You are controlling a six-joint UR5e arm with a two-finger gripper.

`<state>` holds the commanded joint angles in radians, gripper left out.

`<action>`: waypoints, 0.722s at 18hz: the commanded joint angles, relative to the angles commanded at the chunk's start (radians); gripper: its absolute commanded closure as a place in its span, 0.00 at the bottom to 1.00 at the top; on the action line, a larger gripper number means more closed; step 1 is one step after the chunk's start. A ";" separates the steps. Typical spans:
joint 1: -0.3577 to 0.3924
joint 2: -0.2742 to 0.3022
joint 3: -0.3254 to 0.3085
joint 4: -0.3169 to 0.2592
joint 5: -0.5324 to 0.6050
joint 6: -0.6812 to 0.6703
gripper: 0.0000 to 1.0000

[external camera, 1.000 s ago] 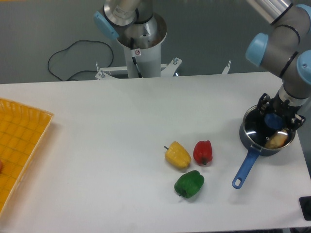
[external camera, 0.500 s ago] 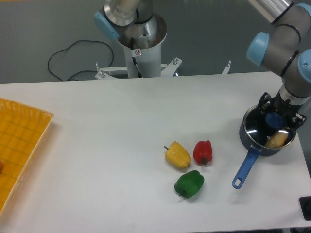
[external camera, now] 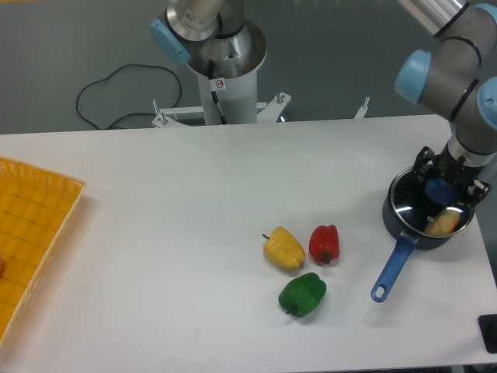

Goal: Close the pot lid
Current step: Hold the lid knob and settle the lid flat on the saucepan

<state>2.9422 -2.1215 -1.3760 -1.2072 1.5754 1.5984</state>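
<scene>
The dark pot (external camera: 400,217) with its long blue handle (external camera: 390,270) stands at the table's right edge. The glass pot lid (external camera: 404,190) lies over the pot's mouth, its thin metal rim about level with the pot's rim. My gripper (external camera: 439,190) points straight down over the pot. Its black fingers (external camera: 423,163) stand on both sides of the lid's blue knob (external camera: 437,189) and are partly open. Through the glass I see a pale yellowish item (external camera: 443,224) inside the pot.
A yellow pepper (external camera: 283,249), a red pepper (external camera: 324,244) and a green pepper (external camera: 303,294) lie together left of the pot handle. An orange tray (external camera: 31,233) sits at the left edge. The robot base (external camera: 225,74) stands behind the table.
Almost nothing differs. The arm and the blue knob have shifted by a pixel or two up and to the right. The pot has stayed put.
</scene>
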 joint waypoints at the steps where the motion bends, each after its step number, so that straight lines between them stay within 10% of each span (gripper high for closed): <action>1: 0.000 0.000 -0.003 0.000 0.000 0.000 0.28; 13: 0.000 0.009 -0.018 0.028 0.002 -0.002 0.04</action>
<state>2.9422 -2.1123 -1.3944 -1.1796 1.5769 1.5969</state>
